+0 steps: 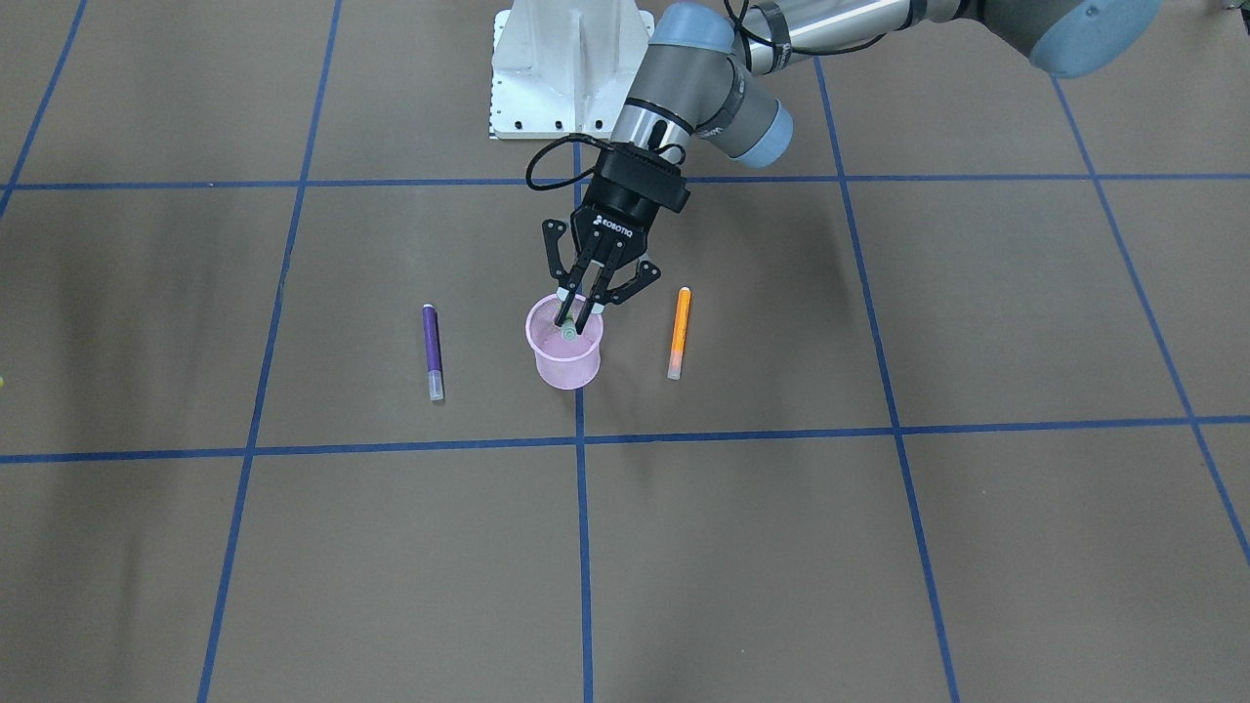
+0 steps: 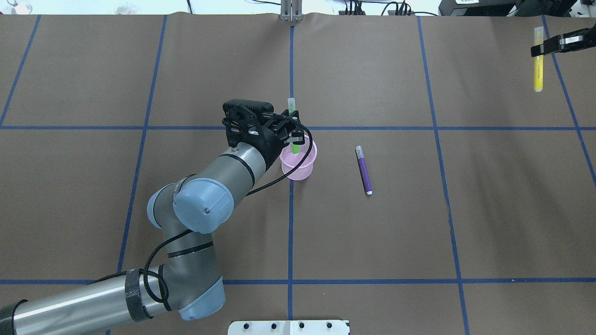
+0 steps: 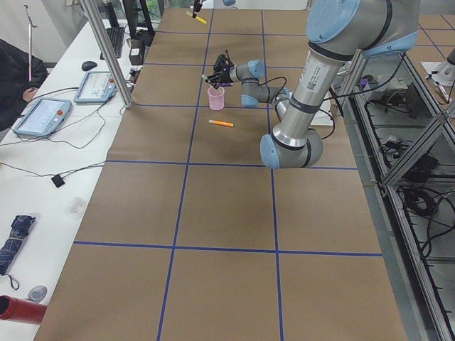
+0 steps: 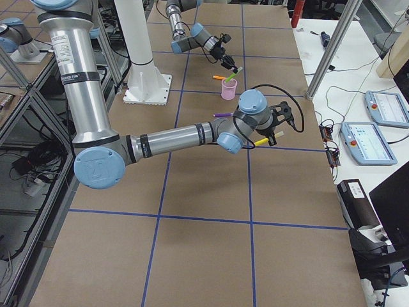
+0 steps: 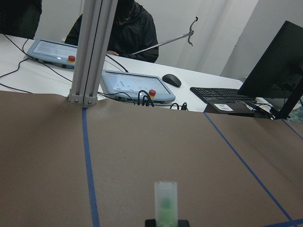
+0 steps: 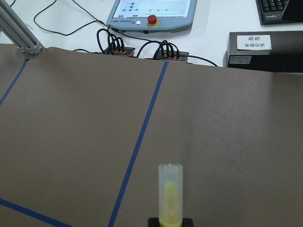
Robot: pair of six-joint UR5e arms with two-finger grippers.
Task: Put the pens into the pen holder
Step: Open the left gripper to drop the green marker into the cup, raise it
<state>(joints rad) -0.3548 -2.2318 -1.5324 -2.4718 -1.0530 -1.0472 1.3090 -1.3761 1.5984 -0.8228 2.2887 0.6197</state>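
Green pen (image 2: 295, 149) sits clamped near-upright in my L claw (image 2: 294, 139), tip already inside the pink pen holder (image 2: 301, 173), so it should drop straight in. R claw (image 2: 538, 48) grips the yellow pen (image 2: 538, 74) well apart, prob. queued next. Purple pen (image 2: 363, 170) and orange pen (image 1: 679, 332) lie flat on the desk (image 2: 419, 232), either side of it.

Overhead view: right gripper (image 2: 540, 48), on yellow pen (image 2: 538, 72), cropped at the view's right edge; orange pen (image 1: 680, 332) hidden behind left arm (image 2: 237, 167); left gripper (image 2: 294, 137) masks green pen's (image 2: 295, 149) middle.

Pink pen holder (image 2: 301, 173), green pen (image 2: 294, 148) tip inside
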